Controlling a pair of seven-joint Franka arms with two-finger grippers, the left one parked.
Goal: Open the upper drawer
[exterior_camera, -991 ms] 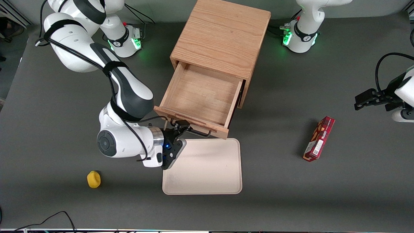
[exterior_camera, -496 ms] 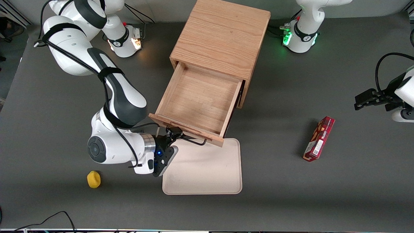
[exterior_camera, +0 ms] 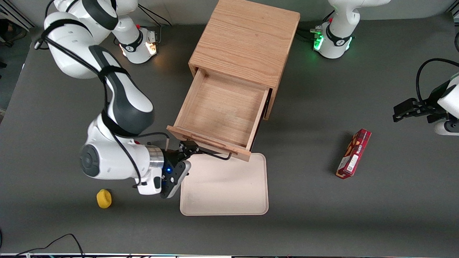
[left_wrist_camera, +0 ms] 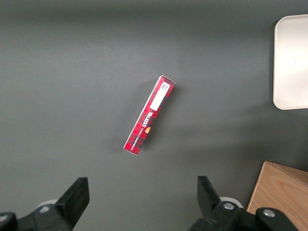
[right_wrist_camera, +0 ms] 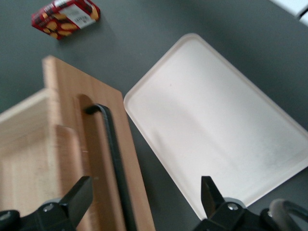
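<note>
The upper drawer (exterior_camera: 218,111) stands pulled far out of the oak cabinet (exterior_camera: 247,39), its wooden inside bare. Its black wire handle (exterior_camera: 215,154) runs along the drawer front (right_wrist_camera: 67,120), which faces the front camera. My right gripper (exterior_camera: 187,148) is open and level with the handle's end toward the working arm's end of the table. In the right wrist view the handle (right_wrist_camera: 113,149) passes between the spread fingers of the gripper (right_wrist_camera: 144,192) without touching either one.
A cream tray (exterior_camera: 229,193) (right_wrist_camera: 216,120) lies just in front of the open drawer. A red snack box (exterior_camera: 354,154) (left_wrist_camera: 149,115) (right_wrist_camera: 65,17) lies toward the parked arm's end. A small yellow object (exterior_camera: 104,198) sits near my wrist, closer to the camera.
The drawer slid a little further out, then stopped. My gripper came off the end of the handle and drew back toward the working arm's end, the arm moving with it.
</note>
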